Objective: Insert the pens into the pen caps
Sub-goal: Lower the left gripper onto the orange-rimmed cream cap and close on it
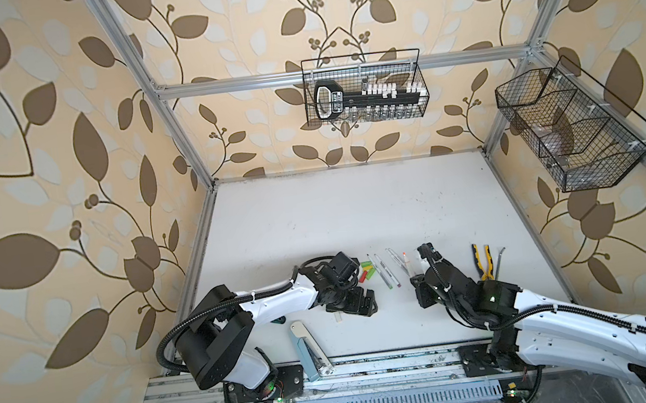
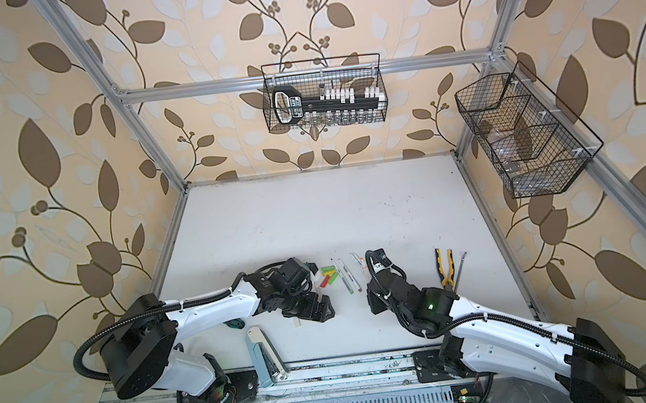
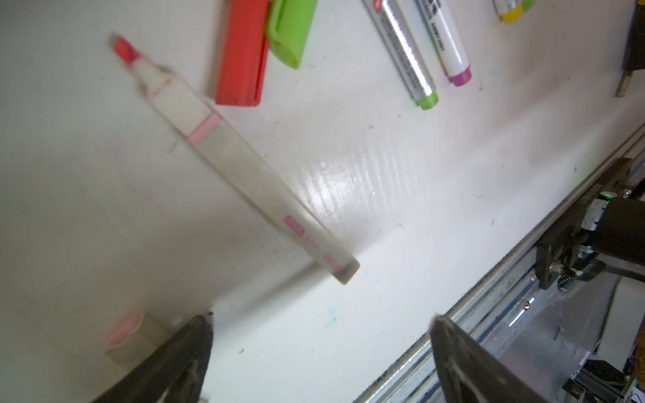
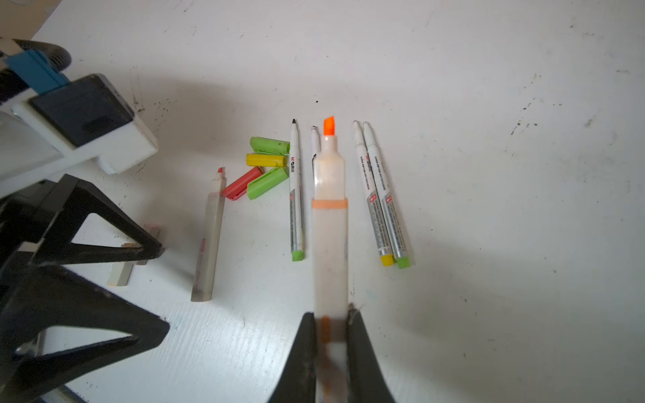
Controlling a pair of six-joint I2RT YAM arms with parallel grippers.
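Beige wallpaper printed with brown and pale leaves (image 1: 56, 160) is filling the frame's edges in both top views. At lower centre, stubby plastic pen caps (image 1: 367, 265) are showing green, yellow and red; the thick whitish plastic highlighter pen (image 4: 330, 226) is showing an orange tip.

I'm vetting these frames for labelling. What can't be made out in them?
- Left wrist view: whitish-grey cap, blurred, partly behind the left gripper.
- Right wrist view: barrel of a slim pen, hidden behind the orange highlighter. The highlighter's rear end is cut off by the picture's edge past the right gripper.
- Both top views: screwdriver, mostly under the left arm; print on the marker pens, too small.
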